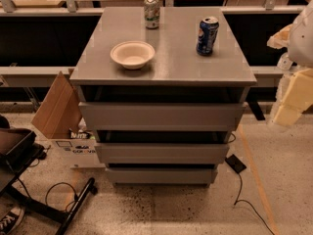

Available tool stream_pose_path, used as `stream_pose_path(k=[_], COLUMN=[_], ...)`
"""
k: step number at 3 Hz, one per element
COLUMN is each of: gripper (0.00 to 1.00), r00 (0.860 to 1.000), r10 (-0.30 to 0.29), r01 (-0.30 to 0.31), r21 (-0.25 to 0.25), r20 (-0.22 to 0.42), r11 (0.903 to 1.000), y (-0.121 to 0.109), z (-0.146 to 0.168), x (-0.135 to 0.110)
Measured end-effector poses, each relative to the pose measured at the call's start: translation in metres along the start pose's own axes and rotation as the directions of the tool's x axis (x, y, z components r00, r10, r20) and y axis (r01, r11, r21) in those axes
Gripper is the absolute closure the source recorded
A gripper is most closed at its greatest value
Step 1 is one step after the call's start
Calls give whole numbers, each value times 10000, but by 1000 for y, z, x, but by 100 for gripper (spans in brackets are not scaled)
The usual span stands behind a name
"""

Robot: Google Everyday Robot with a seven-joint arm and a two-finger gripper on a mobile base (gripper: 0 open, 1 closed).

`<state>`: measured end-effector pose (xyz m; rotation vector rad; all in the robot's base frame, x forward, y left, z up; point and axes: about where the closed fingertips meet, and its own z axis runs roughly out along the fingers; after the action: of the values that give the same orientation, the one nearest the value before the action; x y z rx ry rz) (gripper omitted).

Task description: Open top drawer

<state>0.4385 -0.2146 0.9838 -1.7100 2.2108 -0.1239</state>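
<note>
Top drawer [161, 116]: uppermost of three grey fronts, just under the cabinet top [176, 70]; a dark gap showed above it, the interior lost in shadow.
Gripper [289, 106]: pale, at the right beside the cabinet and apart from the drawer, probably waiting to approach; partly cut off, jaw state impossible to tell.
On top: paper bowl [132, 54], pale can [152, 11], blue can [207, 35]; labels unreadable.

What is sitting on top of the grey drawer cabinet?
A white bowl, a silver-green can and a blue can stand on the cabinet top. What the top drawer holds is hidden in shadow. The gripper hangs right of the cabinet, touching nothing.
</note>
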Motion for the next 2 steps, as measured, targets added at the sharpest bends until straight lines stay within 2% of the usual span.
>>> stream_pose_path(k=[1,2], gripper=[0,0], r00=[10000,9997], r10=[0,26], r01=[0,-17], r21=[0,388], r20=[0,-233], r11=[10000,9992], y=[0,-2], z=[0,-9], x=[0,1])
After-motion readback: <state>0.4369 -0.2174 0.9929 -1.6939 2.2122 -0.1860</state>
